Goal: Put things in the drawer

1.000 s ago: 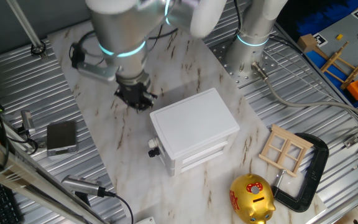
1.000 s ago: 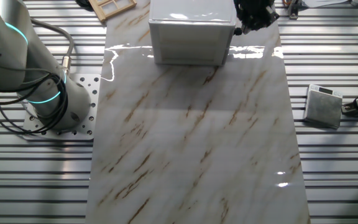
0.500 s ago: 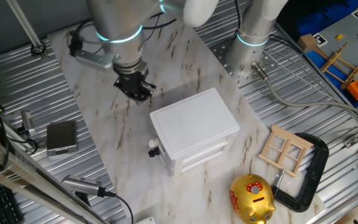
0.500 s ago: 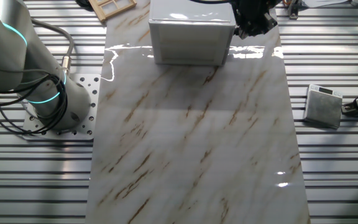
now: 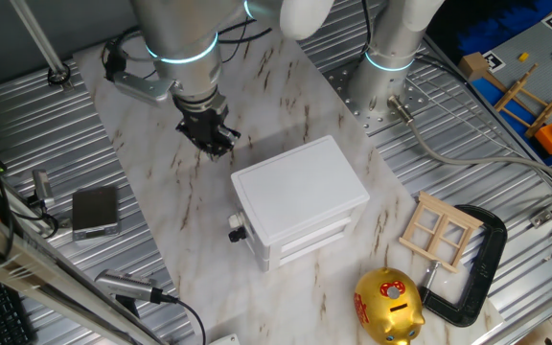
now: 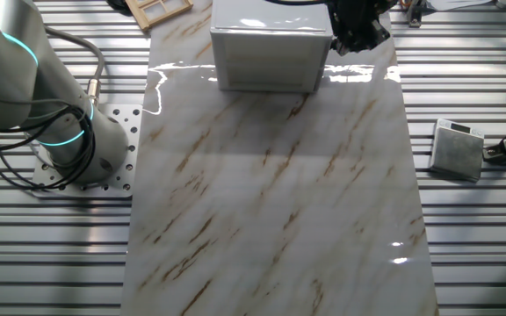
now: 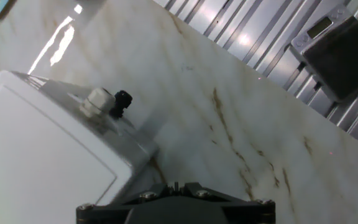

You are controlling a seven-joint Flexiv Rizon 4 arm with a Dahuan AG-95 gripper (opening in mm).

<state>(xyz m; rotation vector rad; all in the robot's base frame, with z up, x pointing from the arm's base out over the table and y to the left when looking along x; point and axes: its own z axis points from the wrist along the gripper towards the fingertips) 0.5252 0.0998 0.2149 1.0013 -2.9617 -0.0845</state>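
Observation:
The small white cabinet (image 5: 300, 187) stands on the marble board, its drawers shut. The upper drawer's round white knob (image 5: 237, 221) sits above a black knob (image 5: 236, 235); both knobs also show in the hand view, the white knob (image 7: 97, 99) beside the black knob (image 7: 122, 102). My gripper (image 5: 214, 142) hangs over the marble just beyond the cabinet's far left corner, apart from it, with the fingers together and nothing in them. In the other fixed view the gripper (image 6: 357, 31) is right of the cabinet (image 6: 269, 48). No small wooden blocks are on the marble board.
A gold piggy bank (image 5: 388, 305), a wooden window frame (image 5: 440, 230) and a black clamp (image 5: 482, 264) lie to the cabinet's right. A grey scale (image 5: 95, 211) sits on the ribbed metal at left; it also shows in the hand view (image 7: 340, 53). The arm's base (image 5: 381, 77) stands behind.
The gripper drew a little away from the cabinet's corner, toward the far left; it has barely moved in the last half second. The cabinet is unchanged.

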